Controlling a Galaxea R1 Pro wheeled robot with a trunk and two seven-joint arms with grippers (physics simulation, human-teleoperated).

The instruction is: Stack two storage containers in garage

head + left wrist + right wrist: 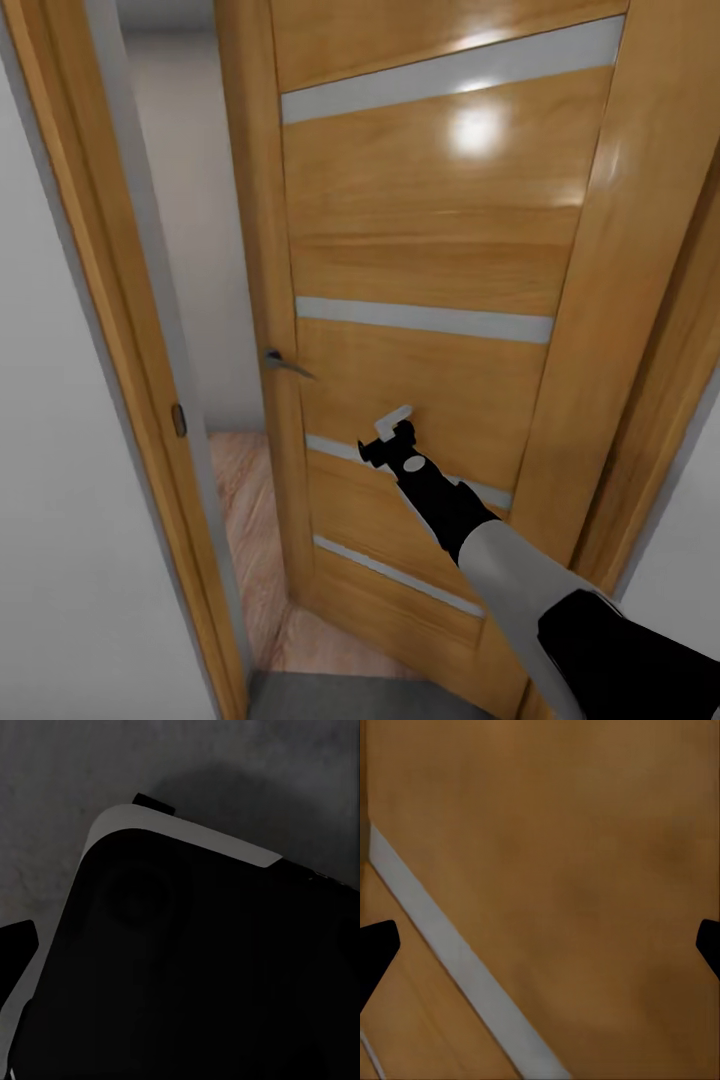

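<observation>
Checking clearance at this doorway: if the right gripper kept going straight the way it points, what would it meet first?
Most likely the wooden door: the right gripper, fingers spread, faces its panel beside a pale inlay strip, seemingly very close.

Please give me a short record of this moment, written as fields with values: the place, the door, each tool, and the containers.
place: doorway with a wooden door, wood plank floor beyond the gap
door: partly open, grey horizontal strips, metal handle
right tool: open, empty, at the door panel near a grey strip
left tool: fingertip visible over the robot's dark body and grey floor; state cannot be told
containers: none visible here
</observation>
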